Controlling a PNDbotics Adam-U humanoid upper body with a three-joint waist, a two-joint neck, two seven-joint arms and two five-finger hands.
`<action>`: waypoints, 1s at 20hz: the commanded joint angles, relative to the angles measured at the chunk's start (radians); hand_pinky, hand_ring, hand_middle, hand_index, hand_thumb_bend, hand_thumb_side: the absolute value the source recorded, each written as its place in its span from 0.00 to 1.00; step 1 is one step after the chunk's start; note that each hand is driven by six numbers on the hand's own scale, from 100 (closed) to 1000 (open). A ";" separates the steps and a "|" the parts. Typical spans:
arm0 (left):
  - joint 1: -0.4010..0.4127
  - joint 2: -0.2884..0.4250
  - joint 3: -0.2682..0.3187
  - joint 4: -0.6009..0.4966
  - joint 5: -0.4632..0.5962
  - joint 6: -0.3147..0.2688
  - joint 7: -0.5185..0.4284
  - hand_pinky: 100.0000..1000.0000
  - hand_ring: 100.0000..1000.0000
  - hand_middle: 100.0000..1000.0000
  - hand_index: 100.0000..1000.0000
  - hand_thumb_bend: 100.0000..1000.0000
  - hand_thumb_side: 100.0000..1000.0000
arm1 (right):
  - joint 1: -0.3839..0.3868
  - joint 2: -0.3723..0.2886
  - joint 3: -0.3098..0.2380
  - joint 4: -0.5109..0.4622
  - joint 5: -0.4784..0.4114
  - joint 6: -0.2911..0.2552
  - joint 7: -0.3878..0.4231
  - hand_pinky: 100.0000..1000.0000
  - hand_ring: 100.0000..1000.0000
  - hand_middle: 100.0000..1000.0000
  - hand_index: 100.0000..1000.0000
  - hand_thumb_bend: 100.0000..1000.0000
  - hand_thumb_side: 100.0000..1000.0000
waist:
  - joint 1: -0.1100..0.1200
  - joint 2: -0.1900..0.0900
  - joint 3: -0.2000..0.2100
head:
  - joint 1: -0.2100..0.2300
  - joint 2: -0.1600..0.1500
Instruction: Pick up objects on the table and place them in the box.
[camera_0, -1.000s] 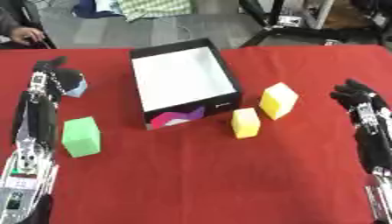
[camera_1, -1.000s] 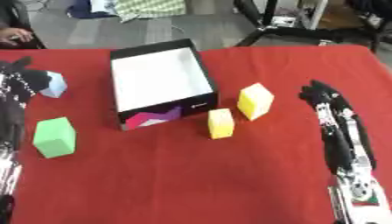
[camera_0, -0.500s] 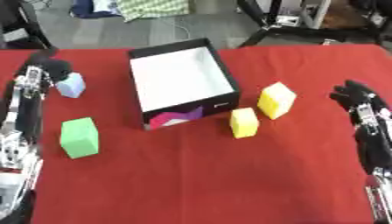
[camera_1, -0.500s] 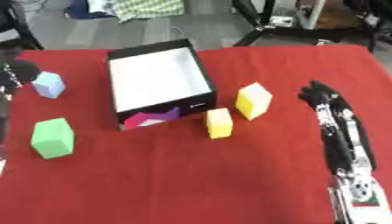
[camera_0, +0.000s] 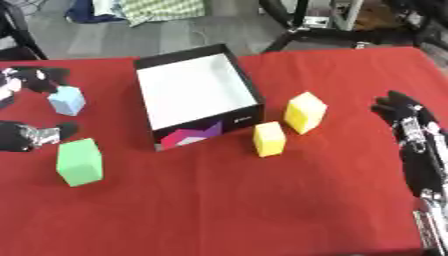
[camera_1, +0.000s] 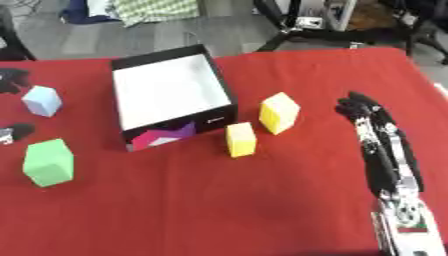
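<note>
Four blocks are sitting on the red cloth table (camera_0: 227, 200), none of them inside the box (camera_0: 197, 95) yet. That box is a shallow rectangular tray of black card with a plain white floor and a pink, white and purple angular pattern on its near wall; it is lying slightly askew toward the far middle of the cloth. Nothing is showing on its white floor.

I am keeping my left hand (camera_0: 39, 80) at the far left edge, just beside the pale blue block (camera_0: 66, 100), with the dark fingers close to its upper corner; I cannot tell whether they are touching it, or whether they are spread or curled. The dark thumb of my left hand (camera_0: 31, 136) is showing below it, near the green block (camera_0: 80, 162), which is a matte, foam-like cube lying well clear of the box.

Two yellow blocks are resting to the right of the box: the small yellow block (camera_0: 269, 138) just beside its near right corner, and the large yellow block (camera_0: 304, 112) a little farther right, turned edge-on. Both look smooth and square-cornered.

I am holding my right hand (camera_1: 363, 111) idle over the right side of the cloth, fingers relaxed and slightly apart, gripping nothing.
</note>
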 joint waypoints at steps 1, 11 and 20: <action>-0.040 0.069 -0.041 0.019 -0.093 -0.030 -0.106 0.78 0.73 0.76 0.94 0.50 0.59 | -0.006 -0.023 0.001 -0.008 -0.008 0.000 0.004 0.96 0.79 0.73 0.83 0.00 0.69 | 0.015 -0.009 -0.004 | -0.004 -0.001; -0.117 0.001 -0.129 0.235 -0.284 -0.048 -0.130 0.76 0.74 0.76 0.94 0.56 0.60 | -0.005 -0.024 0.004 -0.006 -0.010 0.000 0.011 0.96 0.79 0.73 0.83 0.00 0.68 | 0.015 -0.013 -0.011 | -0.009 -0.001; -0.134 -0.063 -0.136 0.365 -0.363 -0.049 -0.035 0.75 0.73 0.75 0.92 0.53 0.58 | -0.005 -0.025 0.004 -0.006 -0.011 -0.001 0.015 0.96 0.79 0.73 0.83 0.00 0.68 | 0.013 -0.013 -0.011 | -0.013 -0.001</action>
